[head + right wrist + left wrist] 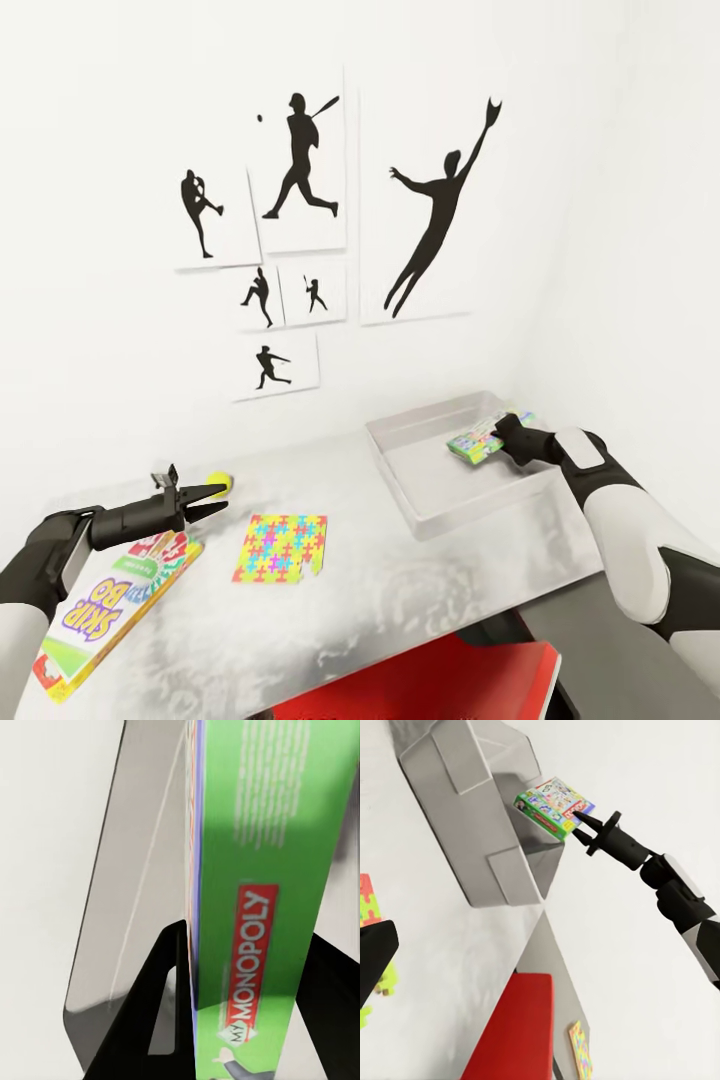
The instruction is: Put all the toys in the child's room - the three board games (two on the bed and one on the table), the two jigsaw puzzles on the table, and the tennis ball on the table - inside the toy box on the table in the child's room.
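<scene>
My right gripper (503, 433) is shut on the green-edged Monopoly board game (478, 438) and holds it tilted above the far right part of the light grey toy box (398, 485). The left wrist view shows that box (551, 804) pinched at one end by the right gripper (578, 825) over the toy box (472, 817). In the right wrist view the fingers (161, 1012) clamp its green edge (262, 870). My left gripper (212, 501) is open, its tips beside the tennis ball (221, 485). A jigsaw puzzle (281, 548) and the Skip-Bo board game (110, 600) lie on the table (400, 600).
A white wall with baseball silhouette pictures (300, 170) stands right behind the table. A red object (450, 680) sits below the table's front edge. Another jigsaw-patterned piece (579, 1050) lies on a grey surface beside the red object (514, 1035).
</scene>
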`<state>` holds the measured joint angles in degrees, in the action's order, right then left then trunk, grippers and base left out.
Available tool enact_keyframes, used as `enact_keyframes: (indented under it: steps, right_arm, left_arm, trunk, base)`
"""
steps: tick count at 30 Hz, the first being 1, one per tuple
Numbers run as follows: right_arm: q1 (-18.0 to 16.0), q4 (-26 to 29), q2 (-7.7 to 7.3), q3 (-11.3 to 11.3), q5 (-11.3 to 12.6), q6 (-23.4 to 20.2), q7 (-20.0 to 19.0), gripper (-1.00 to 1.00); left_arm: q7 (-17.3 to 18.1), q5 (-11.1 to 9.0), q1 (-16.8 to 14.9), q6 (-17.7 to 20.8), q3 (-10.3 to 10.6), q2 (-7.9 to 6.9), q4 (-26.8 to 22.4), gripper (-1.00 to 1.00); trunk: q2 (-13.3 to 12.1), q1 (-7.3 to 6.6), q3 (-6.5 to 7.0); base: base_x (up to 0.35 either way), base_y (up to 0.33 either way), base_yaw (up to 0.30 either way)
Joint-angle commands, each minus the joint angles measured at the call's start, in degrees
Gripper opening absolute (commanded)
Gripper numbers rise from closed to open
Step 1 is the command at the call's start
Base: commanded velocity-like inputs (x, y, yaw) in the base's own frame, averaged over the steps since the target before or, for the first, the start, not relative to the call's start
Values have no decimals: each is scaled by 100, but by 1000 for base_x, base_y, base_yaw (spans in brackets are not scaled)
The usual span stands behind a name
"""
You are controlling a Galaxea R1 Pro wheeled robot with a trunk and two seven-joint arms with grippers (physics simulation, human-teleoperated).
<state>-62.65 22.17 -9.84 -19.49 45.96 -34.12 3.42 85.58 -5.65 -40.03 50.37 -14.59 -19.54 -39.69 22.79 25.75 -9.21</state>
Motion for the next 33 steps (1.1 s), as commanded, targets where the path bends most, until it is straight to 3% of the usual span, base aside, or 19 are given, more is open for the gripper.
enact_keyframes:
  steps: [1, 11, 33]
  right_arm:
    - [-7, 7, 2, -29, 52, -8, 36, -100]
    - [-96, 75, 31, -29, 53, 27, 36, -100]
    - [-253, 103, 8, -28, 70, 0, 43, -100]
  left_arm:
    - [20, -3, -5, 60, 0, -8, 0, 100]
    - [20, -6, -5, 60, 6, -40, 0, 100]
    - [11, -6, -5, 59, 8, -34, 1, 100]
  trunk:
    - [13, 3, -22]
    - [13, 3, -101]
    - [13, 3, -113]
  base:
    - [0, 0, 0]
    - [0, 0, 0]
    - [0, 0, 0]
